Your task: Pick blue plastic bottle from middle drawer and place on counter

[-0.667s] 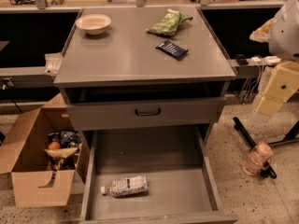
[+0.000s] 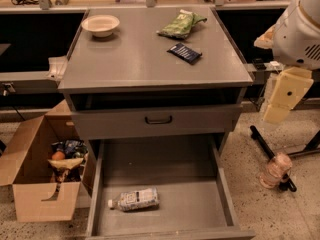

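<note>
The blue plastic bottle (image 2: 135, 199) lies on its side on the floor of the open middle drawer (image 2: 190, 204), near the front left, with its white cap pointing left. The counter (image 2: 135, 54) is the flat grey top of the cabinet above it. My gripper (image 2: 286, 95), cream-coloured, hangs below the white arm at the right edge. It is to the right of the cabinet, level with the top drawer, well above and to the right of the bottle and holding nothing.
On the counter are a white bowl (image 2: 100, 25), a green snack bag (image 2: 181, 24) and a dark blue packet (image 2: 184, 52). A closed drawer front with a black handle (image 2: 158, 119) overhangs the open drawer. An open cardboard box (image 2: 30, 184) stands left; a pinkish jar (image 2: 276, 170) is on the floor right.
My arm and gripper have shifted slightly left, toward the cabinet. The bottle and the things on the counter have not moved.
</note>
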Controlling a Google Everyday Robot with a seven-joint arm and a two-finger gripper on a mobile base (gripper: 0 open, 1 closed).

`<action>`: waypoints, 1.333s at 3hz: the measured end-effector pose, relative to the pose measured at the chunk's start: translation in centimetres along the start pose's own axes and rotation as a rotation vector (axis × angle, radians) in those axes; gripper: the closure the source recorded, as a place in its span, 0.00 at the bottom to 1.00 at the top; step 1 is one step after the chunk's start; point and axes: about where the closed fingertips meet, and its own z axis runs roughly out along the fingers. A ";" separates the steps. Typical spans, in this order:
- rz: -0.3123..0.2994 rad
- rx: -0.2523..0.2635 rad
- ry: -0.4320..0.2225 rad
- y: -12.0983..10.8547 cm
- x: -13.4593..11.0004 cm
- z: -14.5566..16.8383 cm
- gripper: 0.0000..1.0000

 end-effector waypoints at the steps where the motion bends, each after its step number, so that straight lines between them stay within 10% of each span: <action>1: -0.069 -0.109 -0.039 1.2 -1.8 5.9 0.00; 3: -0.115 -0.314 -0.108 9.3 -4.8 19.1 0.00; 4: -0.115 -0.314 -0.109 9.3 -4.8 19.1 0.00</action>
